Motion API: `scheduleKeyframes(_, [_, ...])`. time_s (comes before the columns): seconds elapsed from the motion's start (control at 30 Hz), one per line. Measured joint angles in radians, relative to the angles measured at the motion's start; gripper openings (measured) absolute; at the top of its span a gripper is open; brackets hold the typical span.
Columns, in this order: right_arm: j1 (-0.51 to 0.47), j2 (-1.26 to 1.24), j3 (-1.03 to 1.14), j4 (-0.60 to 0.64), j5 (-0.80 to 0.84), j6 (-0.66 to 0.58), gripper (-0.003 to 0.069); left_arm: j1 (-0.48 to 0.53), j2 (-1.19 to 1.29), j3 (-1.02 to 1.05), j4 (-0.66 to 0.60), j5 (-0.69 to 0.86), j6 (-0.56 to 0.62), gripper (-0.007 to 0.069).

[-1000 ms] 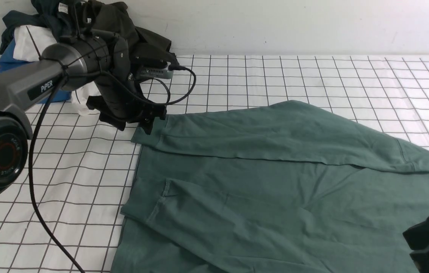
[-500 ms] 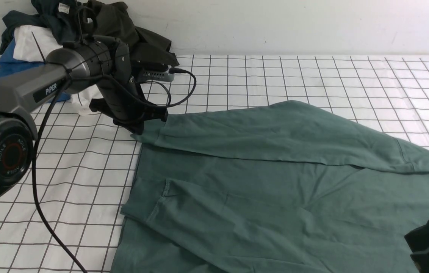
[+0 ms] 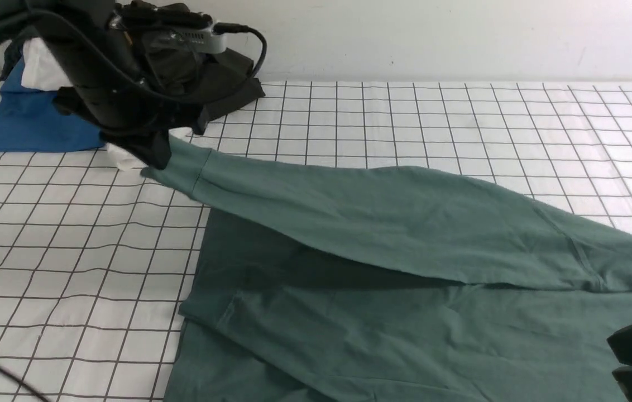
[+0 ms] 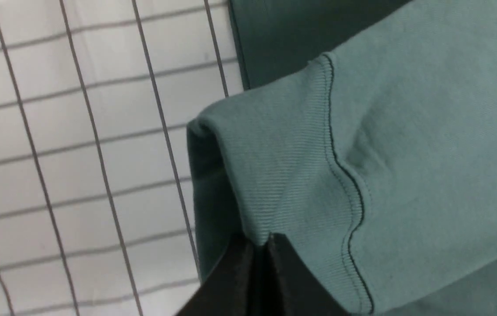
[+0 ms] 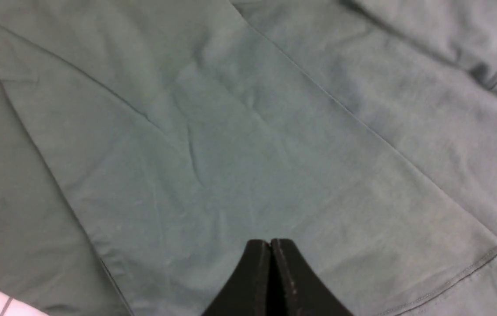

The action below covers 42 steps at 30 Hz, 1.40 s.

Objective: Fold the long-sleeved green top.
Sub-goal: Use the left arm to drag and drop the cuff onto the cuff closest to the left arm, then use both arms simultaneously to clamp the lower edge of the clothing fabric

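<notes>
My L fingers were shut on the ribbed cuff of one sleeve of the top, holding that cuff up off the tabletop at far left. The sleeve ran in a slant from the cuff down to the shoulder at right, w/ dark shadow under it on the body. Rest of the top lay flat, centre to right, near side. A 2nd cuff lay on the body by its left edge.

My R fingers were closed on nothing, over flat fabric at near right; contact unclear.

Behind my L arm, by the wall, lay a dark garment, a blue one and a white piece, piled together. The raised cuff hung just beside that pile; couldn't tell if it touched.
</notes>
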<state>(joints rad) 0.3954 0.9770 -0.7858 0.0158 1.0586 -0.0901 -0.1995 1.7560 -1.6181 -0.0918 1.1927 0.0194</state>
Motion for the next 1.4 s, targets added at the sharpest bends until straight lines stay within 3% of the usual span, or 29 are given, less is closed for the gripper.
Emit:
scheduleKeyframes(0.17, [0.000,0.000,0.000,0.044,0.011,-0.005,-0.0014,0.000,-0.237,0.396,-0.003,-0.143,-0.009,0.0002])
scheduleKeyframes(0.3, [0.000,0.000,0.000,0.072,0.013,-0.030,-0.0014,0.000,-0.275,0.575,-0.003,-0.258,-0.001,0.0014])
scheduleKeyframes(0.43, [0.000,0.000,0.000,0.082,0.039,-0.038,-0.0014,0.000,-0.263,0.646,-0.003,-0.317,0.025,0.0076])
scheduleKeyframes(0.47, [0.000,0.000,0.000,0.084,0.068,-0.041,-0.0014,0.000,-0.253,0.656,-0.001,-0.327,0.043,0.0153])
scheduleKeyframes(0.57, [0.000,0.000,0.000,0.086,0.106,-0.051,-0.0014,-0.004,-0.250,0.656,-0.002,-0.331,0.051,0.0250])
scheduleKeyframes(0.6, [0.003,0.000,-0.004,0.088,0.135,-0.057,-0.0014,-0.015,-0.256,0.651,-0.003,-0.329,0.062,0.0316])
scheduleKeyframes(0.67, [0.026,0.000,-0.026,0.089,0.174,-0.066,-0.0014,-0.075,-0.284,0.647,-0.014,-0.308,0.111,0.0405])
scheduleKeyframes(0.77, [0.082,-0.004,-0.077,0.091,0.181,-0.074,-0.0014,-0.236,-0.329,0.649,-0.050,-0.248,0.201,0.0463])
scheduleKeyframes(0.8, [0.087,-0.005,-0.079,0.091,0.181,-0.074,-0.0014,-0.236,-0.332,0.648,-0.052,-0.242,0.208,0.0465])
scheduleKeyframes(0.9, [0.183,-0.033,-0.110,0.115,0.182,-0.084,-0.0014,-0.447,-0.340,0.711,-0.057,-0.124,0.314,0.0479])
scheduleKeyframes(1.0, [0.240,-0.044,-0.109,0.119,0.191,-0.087,-0.0014,-0.561,-0.322,0.829,-0.009,-0.089,0.358,0.0479])
scheduleKeyframes(1.4, [0.260,-0.045,-0.109,0.010,0.191,-0.081,-0.0014,-0.603,-0.208,0.947,0.014,-0.258,0.410,0.0479])
